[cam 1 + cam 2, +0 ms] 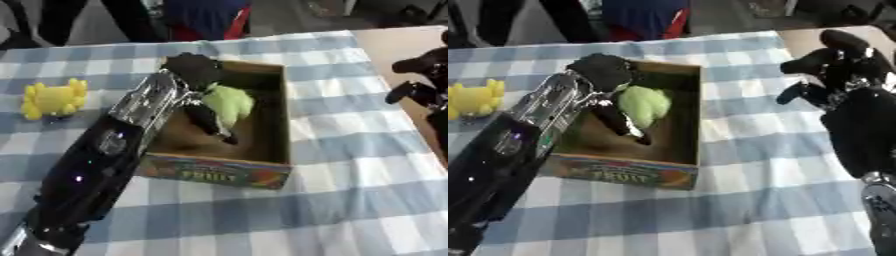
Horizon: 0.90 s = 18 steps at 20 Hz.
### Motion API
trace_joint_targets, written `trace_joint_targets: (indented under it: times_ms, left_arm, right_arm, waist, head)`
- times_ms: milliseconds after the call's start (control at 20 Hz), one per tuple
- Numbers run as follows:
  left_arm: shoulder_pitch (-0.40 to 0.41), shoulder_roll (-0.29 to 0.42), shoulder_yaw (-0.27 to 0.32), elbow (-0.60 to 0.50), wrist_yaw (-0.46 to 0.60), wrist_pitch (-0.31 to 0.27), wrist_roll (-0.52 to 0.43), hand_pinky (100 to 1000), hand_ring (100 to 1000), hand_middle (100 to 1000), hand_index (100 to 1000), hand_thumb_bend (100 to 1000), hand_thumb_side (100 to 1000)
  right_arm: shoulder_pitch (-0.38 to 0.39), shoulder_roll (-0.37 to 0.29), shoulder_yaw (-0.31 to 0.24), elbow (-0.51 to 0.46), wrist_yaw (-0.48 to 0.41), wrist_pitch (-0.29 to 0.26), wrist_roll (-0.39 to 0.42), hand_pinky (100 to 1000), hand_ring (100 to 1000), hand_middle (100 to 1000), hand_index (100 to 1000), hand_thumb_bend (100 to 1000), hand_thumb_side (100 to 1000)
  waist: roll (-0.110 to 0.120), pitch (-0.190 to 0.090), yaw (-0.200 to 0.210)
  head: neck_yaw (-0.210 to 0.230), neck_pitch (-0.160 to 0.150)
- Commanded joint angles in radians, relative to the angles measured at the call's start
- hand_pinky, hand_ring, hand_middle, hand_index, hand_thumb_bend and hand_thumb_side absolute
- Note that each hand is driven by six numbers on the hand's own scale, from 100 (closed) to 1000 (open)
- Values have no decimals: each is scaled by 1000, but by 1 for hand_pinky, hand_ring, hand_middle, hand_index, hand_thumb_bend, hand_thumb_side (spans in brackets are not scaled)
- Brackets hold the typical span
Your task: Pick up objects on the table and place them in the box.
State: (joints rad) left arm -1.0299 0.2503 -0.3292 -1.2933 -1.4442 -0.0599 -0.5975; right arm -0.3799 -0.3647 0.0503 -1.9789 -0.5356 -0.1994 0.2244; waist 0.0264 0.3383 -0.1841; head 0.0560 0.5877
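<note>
Left hand (194, 70) reaching into the box (271, 165) from the near-left, arm lying over the box's left wall. Fingers (210, 122) pointing down along the green toy (229, 102), touching its left side; can't tell whether curling round it or just resting alongside. Green toy sitting inside the box, toward the far middle, partly hidden behind the hand. Box sitting mid-table on the blue-and-white checked cloth (350, 190), printed front wall facing the camera. Yellow toy (52, 100) lying on the cloth well left of the box, touching nothing. Right hand (833, 70) hovering at the right edge, well apart from the box, fingers partly curled, holding nothing. Bare tabletop (798, 37) showing beyond the cloth's far right corner.
</note>
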Motion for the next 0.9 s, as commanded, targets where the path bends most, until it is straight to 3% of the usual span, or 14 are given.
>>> trace_joint_targets:
  times_ms: [50,250,550,600,650,700,900]
  left_arm:
    - [-15,24,18,-40,-6,32,41,542,908,879,1000,919,957]
    - [-11,38,30,-91,8,89,148,473,889,875,1000,890,999]
    - [14,106,60,-220,86,150,253,438,875,851,983,805,918]
    - [21,125,68,-246,103,157,251,439,876,851,983,801,912]
    - [29,150,78,-270,119,161,241,447,881,863,989,683,836]
    - [38,177,89,-290,137,163,223,457,887,874,995,748,868]
    - [73,291,141,-310,204,165,121,467,892,877,1000,719,825]
  right_arm:
    - [-4,-14,-10,-21,-1,-2,-4,559,746,641,845,100,1000]
    - [1,-18,-15,-21,3,-5,-9,558,747,640,844,100,1000]
    - [15,-28,-23,-21,3,-16,-16,560,748,641,844,100,1000]
    - [18,-31,-25,-21,4,-18,-18,560,748,641,844,100,1000]
    - [22,-34,-26,-21,4,-19,-19,560,748,641,844,100,1000]
    - [25,-37,-26,-21,5,-19,-19,560,748,641,844,100,1000]
    - [38,-47,-31,-21,10,-18,-25,561,749,641,844,100,1000]
  waist:
    - [-4,-24,1]
    - [-1,-26,1]
    - [3,-33,25]
    - [4,-34,31]
    - [6,-37,37]
    - [7,-39,43]
    - [13,-50,63]
  head:
    - [-1,-3]
    - [-12,4]
    - [-36,15]
    - [-40,17]
    - [-46,19]
    - [-51,21]
    - [-67,28]
